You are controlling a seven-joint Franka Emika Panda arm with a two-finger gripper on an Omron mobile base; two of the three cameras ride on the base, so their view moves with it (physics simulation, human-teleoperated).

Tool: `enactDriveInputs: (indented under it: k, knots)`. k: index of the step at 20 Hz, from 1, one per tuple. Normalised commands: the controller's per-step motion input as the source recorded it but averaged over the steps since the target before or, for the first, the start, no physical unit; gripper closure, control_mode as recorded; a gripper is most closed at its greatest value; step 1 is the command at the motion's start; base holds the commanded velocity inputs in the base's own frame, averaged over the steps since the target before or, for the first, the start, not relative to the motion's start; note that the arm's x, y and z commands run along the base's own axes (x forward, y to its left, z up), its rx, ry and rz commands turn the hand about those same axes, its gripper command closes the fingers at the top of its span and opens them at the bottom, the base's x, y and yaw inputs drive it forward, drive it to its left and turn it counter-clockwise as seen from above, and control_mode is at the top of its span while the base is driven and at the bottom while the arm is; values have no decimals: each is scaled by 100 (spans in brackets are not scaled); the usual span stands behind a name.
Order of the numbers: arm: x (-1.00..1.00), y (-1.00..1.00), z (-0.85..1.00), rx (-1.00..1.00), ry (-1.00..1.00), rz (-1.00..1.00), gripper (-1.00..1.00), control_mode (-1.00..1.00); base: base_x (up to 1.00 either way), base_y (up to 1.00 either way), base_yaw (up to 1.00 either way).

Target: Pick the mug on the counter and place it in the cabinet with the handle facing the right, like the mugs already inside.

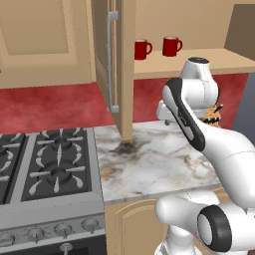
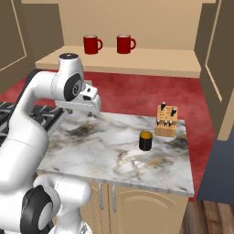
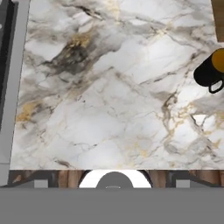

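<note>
The black mug with an orange-yellow inside stands upright on the marble counter, right of its middle. In the hand view the mug sits at the right edge, and its black loop handle points toward the bottom of that view. My gripper hangs open and empty over the counter's left part, well to the left of the mug and pointing down. The cabinet stands open above the counter's back, its door swung out with the silver bar on it. In the left base view my arm hides the mug.
Two red mugs stand on the cabinet shelf, handles to the right. A wooden knife block stands just behind and right of the black mug. The black gas stove borders the counter on the left.
</note>
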Motion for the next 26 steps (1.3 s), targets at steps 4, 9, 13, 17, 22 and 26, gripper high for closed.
enactDriveInputs:
  k: [4, 9, 13, 17, 22, 26]
  knots:
    - [-5, -37, -34, 0, 8, -6, -100, -100, 0, 0, 0]
    - [22, -45, -36, -5, 10, -2, -100, -100, 0, 0, 0]
    - [17, -74, -62, 0, 3, -10, -100, -100, 0, 0, 0]
    - [4, -69, -74, -1, 0, -11, -100, -100, 0, 0, 0]
    - [2, -69, -73, -3, 0, -11, -100, -100, 0, 0, 0]
    - [8, -61, -44, 0, -5, -5, -100, -100, 0, 0, 0]
